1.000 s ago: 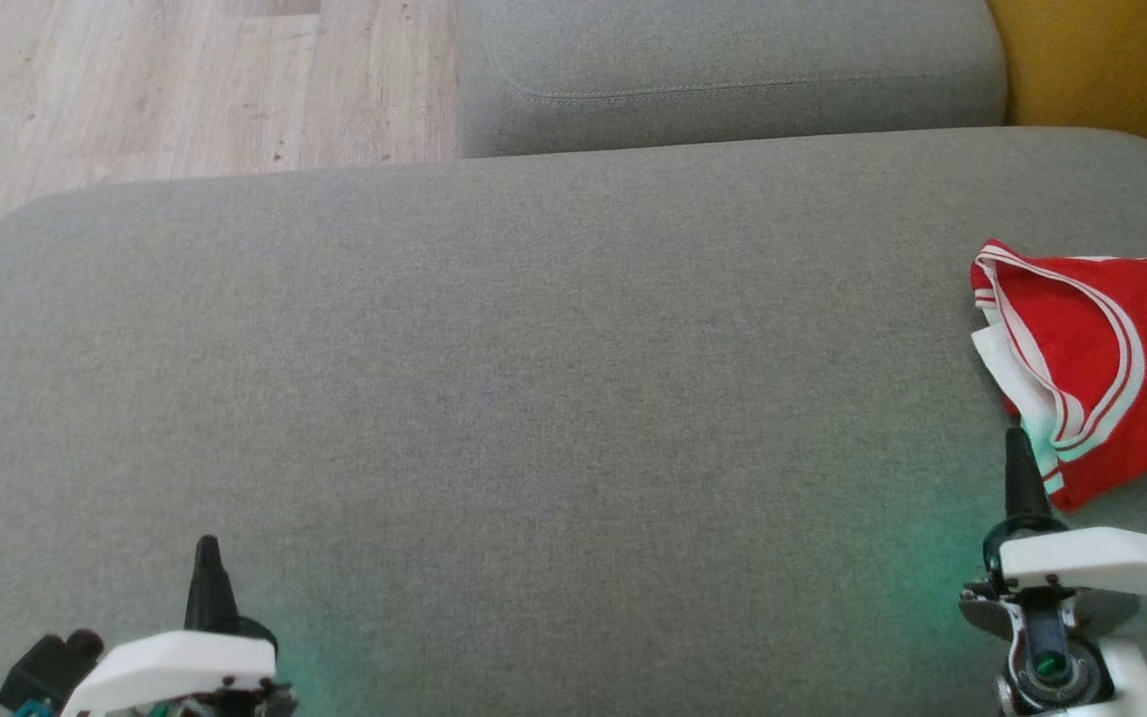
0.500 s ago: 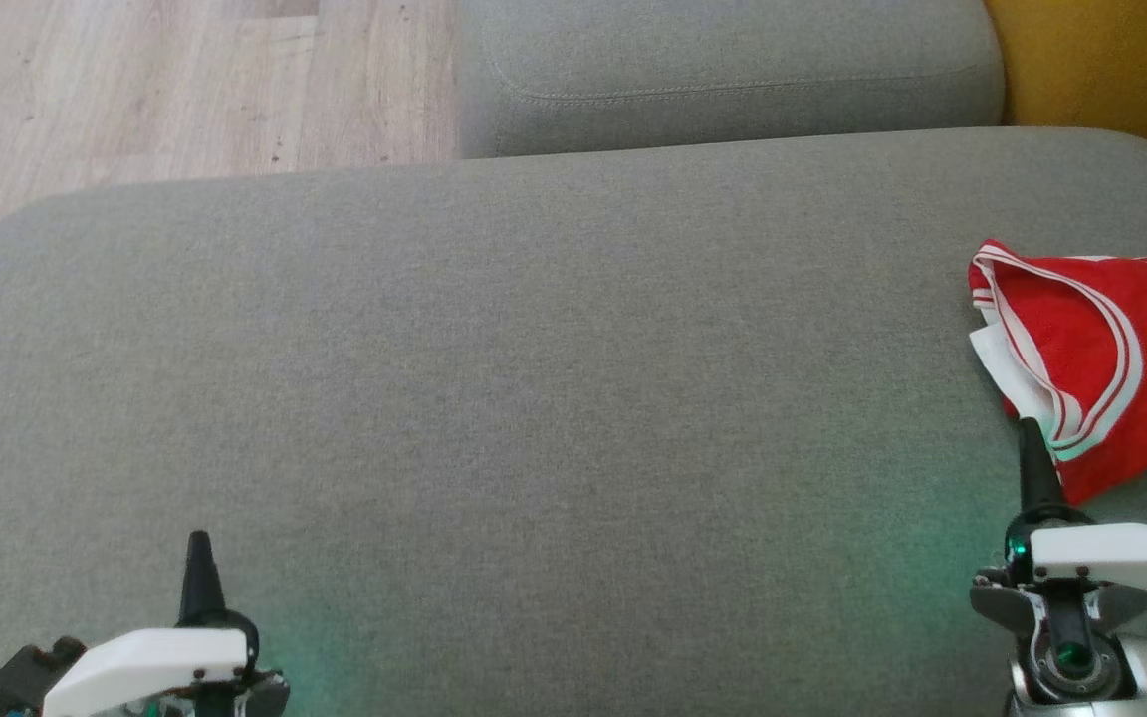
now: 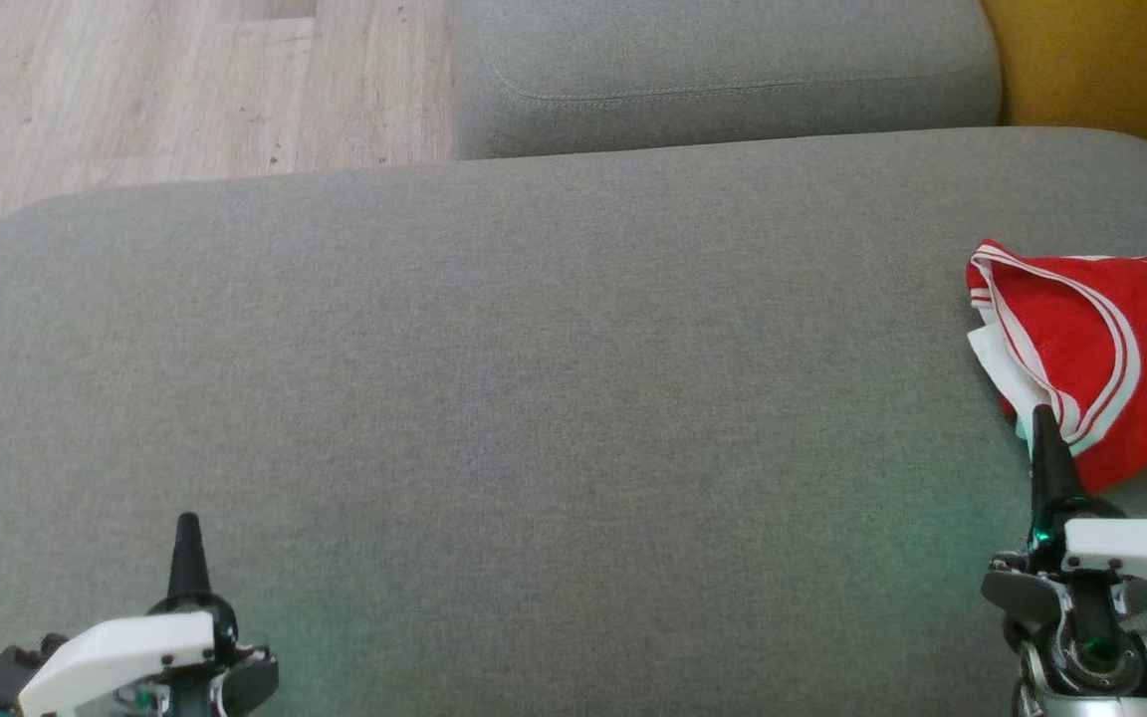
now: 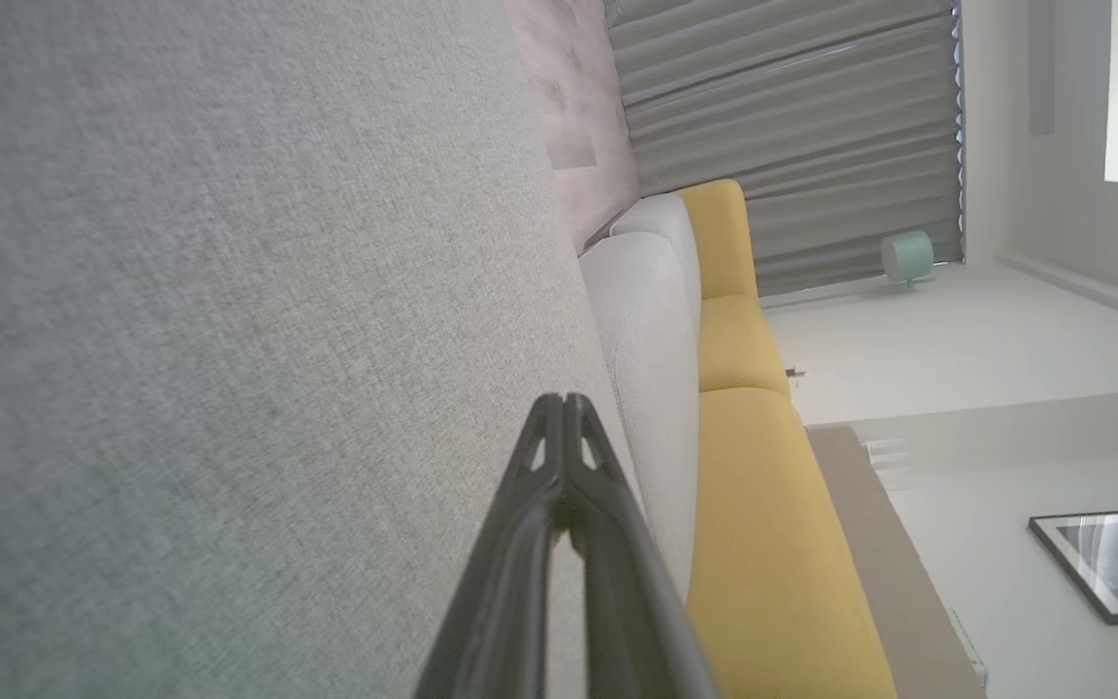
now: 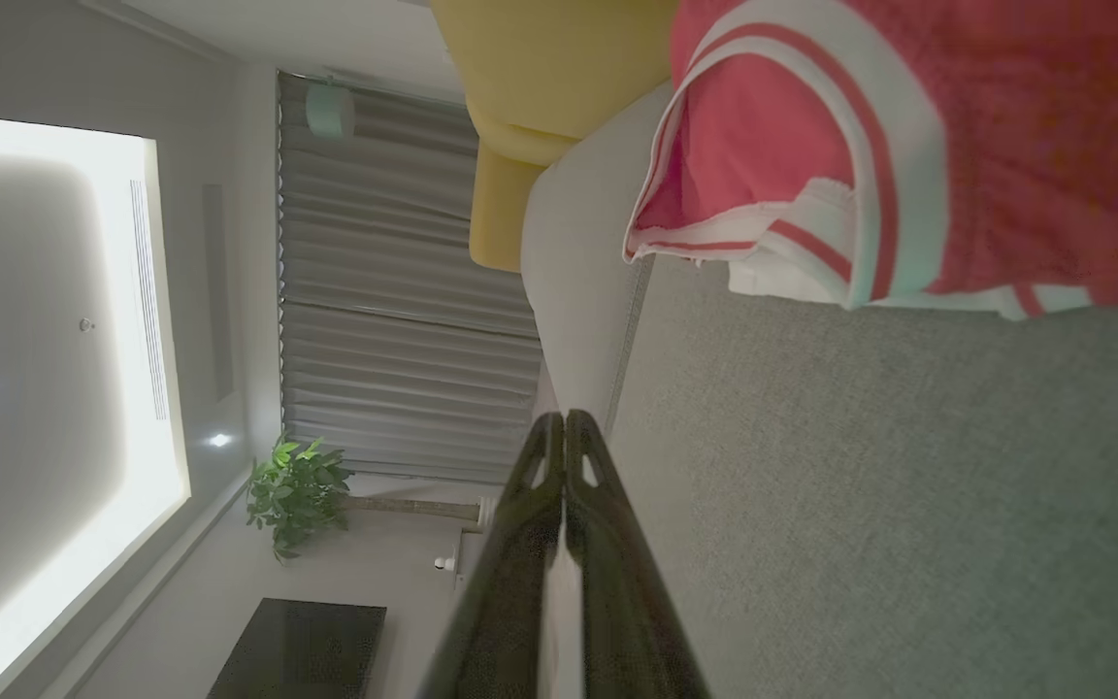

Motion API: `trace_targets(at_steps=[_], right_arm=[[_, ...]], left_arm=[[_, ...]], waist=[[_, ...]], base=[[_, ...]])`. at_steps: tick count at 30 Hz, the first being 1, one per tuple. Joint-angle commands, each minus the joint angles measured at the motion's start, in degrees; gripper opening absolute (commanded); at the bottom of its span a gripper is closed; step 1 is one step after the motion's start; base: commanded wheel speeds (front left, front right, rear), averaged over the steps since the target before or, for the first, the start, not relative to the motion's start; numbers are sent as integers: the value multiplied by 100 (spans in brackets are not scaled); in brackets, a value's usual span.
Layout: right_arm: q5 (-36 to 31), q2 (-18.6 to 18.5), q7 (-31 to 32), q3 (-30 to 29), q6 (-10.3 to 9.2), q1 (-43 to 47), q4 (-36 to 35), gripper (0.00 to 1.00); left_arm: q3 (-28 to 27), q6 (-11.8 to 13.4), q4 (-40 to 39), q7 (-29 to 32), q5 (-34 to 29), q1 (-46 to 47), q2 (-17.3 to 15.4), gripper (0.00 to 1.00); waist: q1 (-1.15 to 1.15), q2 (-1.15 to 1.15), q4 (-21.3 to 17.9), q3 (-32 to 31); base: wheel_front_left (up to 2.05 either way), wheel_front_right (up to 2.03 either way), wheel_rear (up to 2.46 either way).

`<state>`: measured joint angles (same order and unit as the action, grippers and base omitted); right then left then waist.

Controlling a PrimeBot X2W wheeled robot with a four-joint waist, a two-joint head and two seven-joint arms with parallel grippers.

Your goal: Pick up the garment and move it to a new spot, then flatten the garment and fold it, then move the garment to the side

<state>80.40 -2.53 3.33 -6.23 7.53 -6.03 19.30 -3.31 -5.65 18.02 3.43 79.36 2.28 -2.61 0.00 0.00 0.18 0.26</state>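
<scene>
Garment (image 3: 1101, 339), red with white trim, lies bunched on grey cushion (image 3: 534, 349) just ahead of right gripper (image 3: 1039, 418) tip, ungripped. Right gripper clenched, empty. Left gripper (image 3: 187, 528) clenched, empty, well apart from garment.

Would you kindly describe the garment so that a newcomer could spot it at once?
Find the large grey cushion before the robot and follow it to its right edge. There lies a jersey, just ahead of the right gripper. It alone is red, trimmed with white stripes.

A home living room: sofa (image 3: 573, 329), curtains (image 5: 404, 320), potted plant (image 5: 295, 490)
</scene>
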Motion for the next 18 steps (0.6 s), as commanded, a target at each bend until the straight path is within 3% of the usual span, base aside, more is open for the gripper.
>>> trace_targets(at_steps=[1, 18], right_arm=[[165, -31, 53, 72, -4, -61, -256, 0], [1176, -34, 316, -29, -4, -15, -527, 0]], left_arm=[[-187, -64, -239, 41, 166, 309, -26, 0], [-323, -183, -395, 307, 1279, 392, -27, 0]], waist=[[0, 0, -1, 0], [0, 0, -18, -8]], base=[[0, 0, 0], [0, 0, 0]])
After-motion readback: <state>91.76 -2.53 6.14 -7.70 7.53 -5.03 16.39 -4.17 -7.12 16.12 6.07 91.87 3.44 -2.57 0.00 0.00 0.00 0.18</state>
